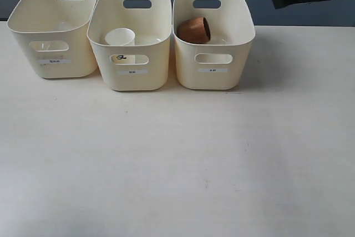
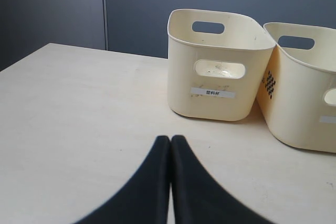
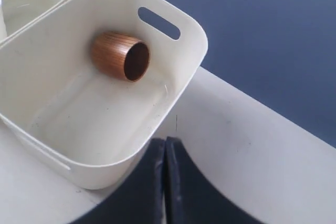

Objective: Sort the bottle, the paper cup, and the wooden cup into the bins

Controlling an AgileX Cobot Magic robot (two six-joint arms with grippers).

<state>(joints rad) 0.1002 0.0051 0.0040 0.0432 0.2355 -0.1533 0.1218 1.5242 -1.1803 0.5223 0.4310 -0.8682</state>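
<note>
Fingers of the black left gripper are pressed together with nothing between them, low over the pale matte wooden table. The black right gripper is likewise closed and empty, raised beyond the far right of the right cream plastic bin. Inside that bin the squat dark-brown wooden cup lies on its side, grain visible. The white tapered paper cup stands upright in the middle cream bin. Through the handle cut-out of the left cream bin, something clear shows faintly, probably the transparent plastic bottle.
</note>
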